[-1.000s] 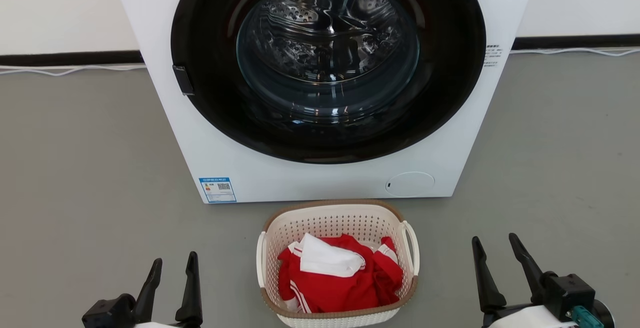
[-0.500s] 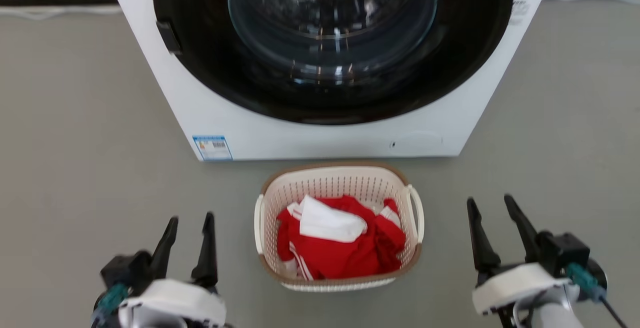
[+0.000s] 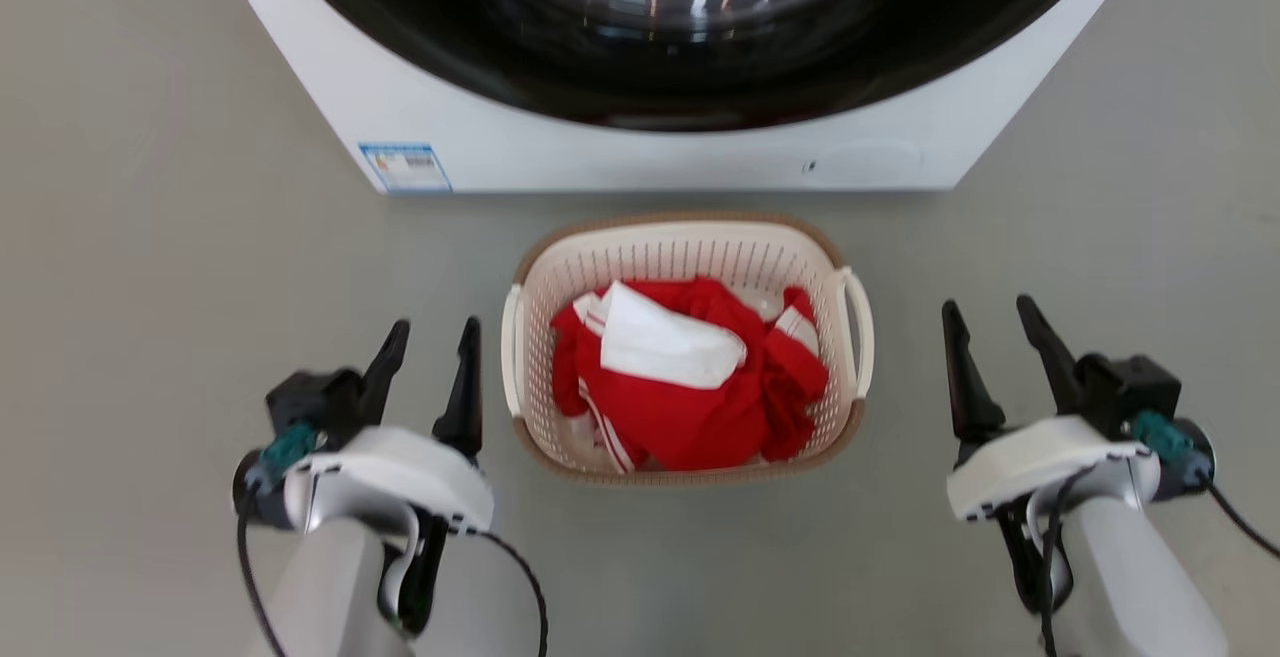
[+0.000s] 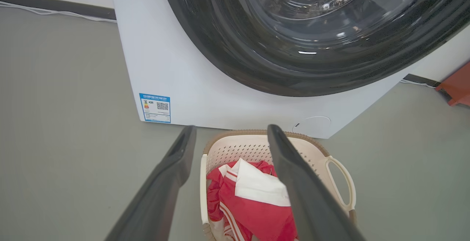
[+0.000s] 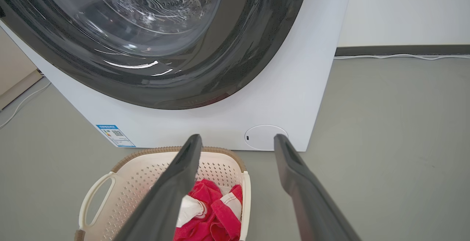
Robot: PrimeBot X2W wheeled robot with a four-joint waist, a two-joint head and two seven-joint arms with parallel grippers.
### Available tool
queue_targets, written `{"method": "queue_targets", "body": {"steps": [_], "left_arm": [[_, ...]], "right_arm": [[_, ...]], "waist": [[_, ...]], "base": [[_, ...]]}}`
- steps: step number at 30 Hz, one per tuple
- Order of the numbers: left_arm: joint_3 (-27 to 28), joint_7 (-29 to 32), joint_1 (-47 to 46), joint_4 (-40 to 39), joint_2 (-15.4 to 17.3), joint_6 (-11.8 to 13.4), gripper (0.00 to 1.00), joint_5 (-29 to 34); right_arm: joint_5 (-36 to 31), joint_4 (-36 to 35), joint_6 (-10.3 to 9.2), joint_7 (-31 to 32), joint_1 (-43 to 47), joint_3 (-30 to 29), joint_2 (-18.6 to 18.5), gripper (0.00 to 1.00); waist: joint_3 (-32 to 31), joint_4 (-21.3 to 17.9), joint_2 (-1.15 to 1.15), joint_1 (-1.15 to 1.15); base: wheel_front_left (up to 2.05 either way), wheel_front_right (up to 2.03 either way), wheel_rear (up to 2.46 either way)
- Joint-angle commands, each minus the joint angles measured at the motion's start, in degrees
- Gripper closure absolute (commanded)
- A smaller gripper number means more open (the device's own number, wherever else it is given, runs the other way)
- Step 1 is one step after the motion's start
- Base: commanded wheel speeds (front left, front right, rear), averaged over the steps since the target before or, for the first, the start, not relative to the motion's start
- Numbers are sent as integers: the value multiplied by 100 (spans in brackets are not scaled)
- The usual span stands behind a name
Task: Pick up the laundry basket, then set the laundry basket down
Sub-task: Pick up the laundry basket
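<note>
We're looking down from the head camera. The cream-white perforated plastic laundry basket (image 3: pixel 680 259) with its brown woven-look rim sits on the grey floor (image 3: pixel 150 287) at centre frame, just below the white front-loading washing machine (image 3: pixel 600 152) across the top. A crumpled red garment (image 3: pixel 700 407) lies inside, with a white cloth (image 3: pixel 660 342) on top. At lower left, the left gripper (image 3: pixel 435 325) has its fingers spread apart and empty, just beside the basket's white loop handle (image 3: pixel 511 347). At lower right, the right gripper (image 3: pixel 987 303) is just as wide and empty, a little farther from its own handle (image 3: pixel 858 332). The arms flank the basket, I'd judge, so a lift from both handles keeps it level. The pick-up hasn't begun.
</note>
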Motion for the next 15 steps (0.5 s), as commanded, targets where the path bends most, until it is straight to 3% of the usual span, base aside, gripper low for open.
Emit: {"method": "queue_targets", "body": {"steps": [1,15], "left_arm": [[59,-36,-314,67,74,56,0,-58],[-439,-36,-1605,1497,74,165,0,-178]], "right_arm": [[12,44,36,-80,-230,96,-3,0],[86,695,36,-80,-1071,174,-3,0]], "waist": [[314,18,0,0],[1404,-90,0,0]], "base": [[0,0,0],[0,0,0]]}}
